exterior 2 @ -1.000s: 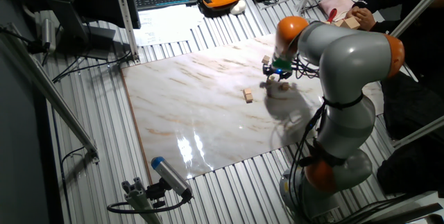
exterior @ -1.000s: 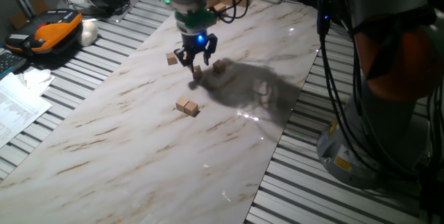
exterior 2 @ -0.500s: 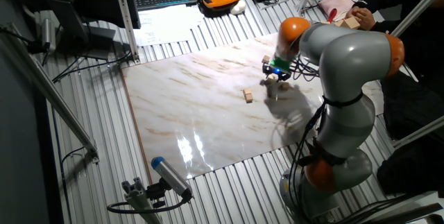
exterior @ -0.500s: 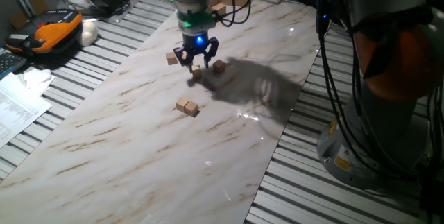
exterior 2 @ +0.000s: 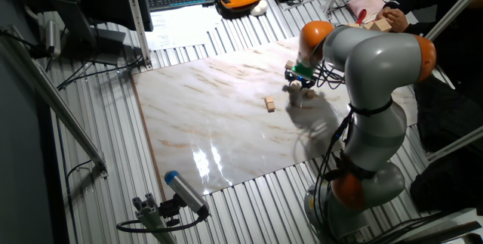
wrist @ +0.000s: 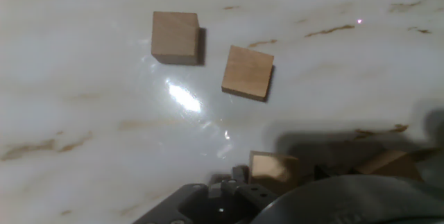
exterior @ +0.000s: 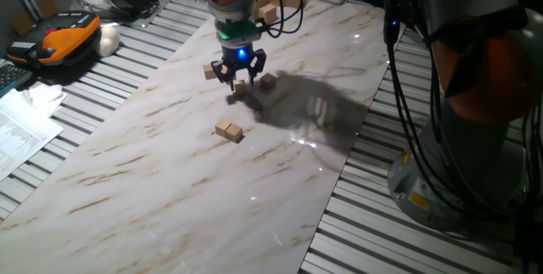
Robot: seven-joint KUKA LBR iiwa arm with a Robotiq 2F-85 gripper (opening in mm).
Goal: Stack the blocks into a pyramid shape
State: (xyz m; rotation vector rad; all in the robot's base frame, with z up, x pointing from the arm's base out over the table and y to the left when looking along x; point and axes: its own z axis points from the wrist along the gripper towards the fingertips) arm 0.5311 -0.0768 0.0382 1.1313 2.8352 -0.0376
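Several small tan wooden blocks lie on the marble board [exterior: 170,172]. Two blocks [exterior: 228,130] sit close together near the middle; the hand view shows them as one block [wrist: 175,37] and another [wrist: 248,72] a little apart. Single blocks rest at the left [exterior: 209,71] and right [exterior: 268,81] of my gripper [exterior: 239,83]. The gripper hangs low over the board, its dark fingers part open above one block [exterior: 239,90], seen at the bottom of the hand view [wrist: 274,167]. From the other side the gripper [exterior 2: 296,89] stands right of the pair [exterior 2: 270,104].
Larger pale wooden blocks [exterior: 268,9] lie at the board's far end. An orange device [exterior: 64,36] and papers [exterior: 17,130] sit on the slatted table to the left. The robot base [exterior: 424,189] and cables stand right of the board.
The gripper has shifted slightly towards the far end of the board, and moved down a little. The blocks have not moved.
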